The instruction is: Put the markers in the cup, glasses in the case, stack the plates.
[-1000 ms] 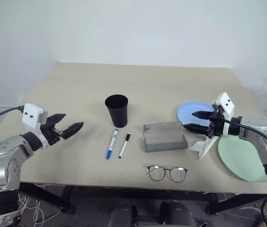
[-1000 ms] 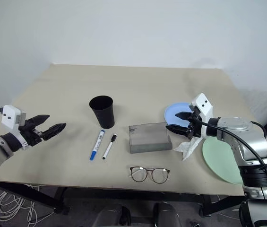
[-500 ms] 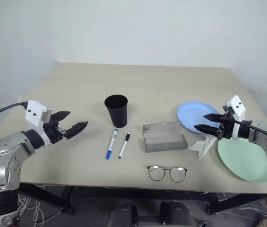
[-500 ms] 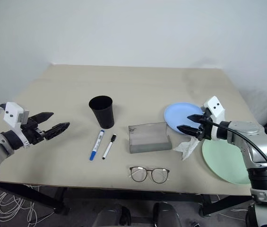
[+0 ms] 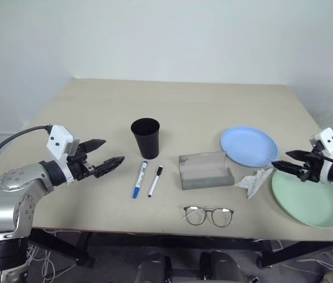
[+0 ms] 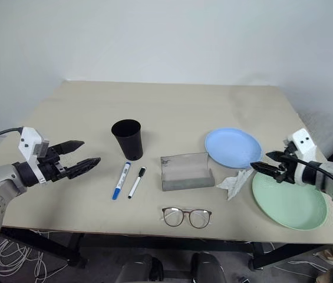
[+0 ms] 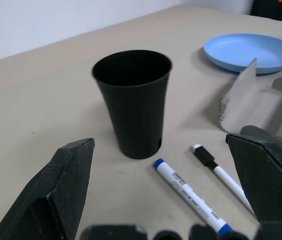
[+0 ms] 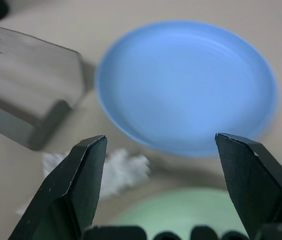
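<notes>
Tabletop (image 5: 95,106): black cup (image 5: 146,137) upright near centre; two markers (image 5: 147,179) lie at its 6 o'clock. Grey case (image 5: 204,170) stands lid raised, at 3 o'clock of the markers. Glasses (image 5: 208,216) at the case's 6 o'clock. Blue plate (image 5: 249,146) and green plate (image 5: 307,200) lie apart, tissue (image 5: 254,181) between. Left hand (image 5: 109,156) and right hand (image 5: 284,161) both released, empty.
</notes>
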Robot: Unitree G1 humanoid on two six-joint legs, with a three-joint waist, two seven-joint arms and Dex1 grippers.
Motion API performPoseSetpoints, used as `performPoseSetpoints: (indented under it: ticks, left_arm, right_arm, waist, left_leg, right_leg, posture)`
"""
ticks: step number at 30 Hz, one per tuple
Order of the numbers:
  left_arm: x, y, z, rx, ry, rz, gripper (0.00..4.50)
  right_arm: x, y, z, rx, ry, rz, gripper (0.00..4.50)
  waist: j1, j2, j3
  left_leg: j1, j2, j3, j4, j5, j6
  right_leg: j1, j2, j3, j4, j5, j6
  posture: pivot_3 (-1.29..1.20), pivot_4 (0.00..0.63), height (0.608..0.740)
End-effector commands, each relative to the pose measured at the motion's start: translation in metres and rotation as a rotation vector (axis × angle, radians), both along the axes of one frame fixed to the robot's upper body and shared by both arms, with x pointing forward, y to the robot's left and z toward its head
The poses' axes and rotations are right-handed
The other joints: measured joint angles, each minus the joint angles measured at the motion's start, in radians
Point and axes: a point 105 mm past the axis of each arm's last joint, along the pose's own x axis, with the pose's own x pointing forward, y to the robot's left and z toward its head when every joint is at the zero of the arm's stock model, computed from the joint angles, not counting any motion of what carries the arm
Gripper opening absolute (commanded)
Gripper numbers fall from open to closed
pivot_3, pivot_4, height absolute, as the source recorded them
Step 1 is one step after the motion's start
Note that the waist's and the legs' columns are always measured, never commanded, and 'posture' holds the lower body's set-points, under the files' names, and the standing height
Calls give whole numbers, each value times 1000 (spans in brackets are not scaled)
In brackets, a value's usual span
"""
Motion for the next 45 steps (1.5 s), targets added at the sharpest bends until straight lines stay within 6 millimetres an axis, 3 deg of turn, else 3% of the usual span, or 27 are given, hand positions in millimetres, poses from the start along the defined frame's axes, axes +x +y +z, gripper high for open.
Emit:
performPoseSetpoints:
  ticks: [1, 10, 14, 26, 35, 45]
  left_arm:
    - [-1, -7, 8, -6, -41, -30, 4487]
    - [0, -13, 2, -18, -28, -37, 4487]
    - [-2, -15, -2, -22, -17, -37, 4487]
    - [0, -15, -8, -24, 0, -31, 4487]
    - [2, -15, -9, -22, 7, -30, 4487]
    - [1, -14, -9, -19, 11, -23, 4500]
  right_arm:
    - [-4, -31, 13, -37, -42, -90, 3766]
    - [-18, -89, -2, -39, 6, -314, 3766]
    - [-26, -106, -13, -30, 40, -385, 3766]
    - [-53, -137, -40, -4, 119, -508, 3766]
    - [-61, -141, -51, 24, 155, -528, 3766]
    - [-54, -131, -54, 83, 159, -512, 324]
  waist:
    - [1, 0, 0]
    - [-2, 0, 0]
    - [-2, 0, 0]
    - [-2, 1, -1]
    - [-3, 2, -1]
    - [-3, 2, -1]
  left_leg:
    - [0, 0, 0, 0, 0, 0]
    - [0, 0, 0, 1, 0, 0]
    - [1, 0, 0, 2, 0, 0]
    - [1, 0, 0, 4, 0, 0]
    - [1, 0, 0, 5, 0, 0]
    - [1, 0, 0, 7, 0, 0]
  right_leg:
    - [0, 0, 0, 0, 0, 0]
    - [1, 0, 0, 0, 0, 0]
    - [1, 1, 1, 0, 0, 0]
    - [2, 1, 1, 1, 0, 0]
    - [3, 1, 1, 1, 0, 0]
    - [3, 1, 1, 1, 0, 0]
  posture:
    - [0, 0, 727]
    - [0, 0, 727]
    - [0, 0, 727]
    - [0, 0, 727]
    - [0, 0, 727]
    - [0, 0, 727]
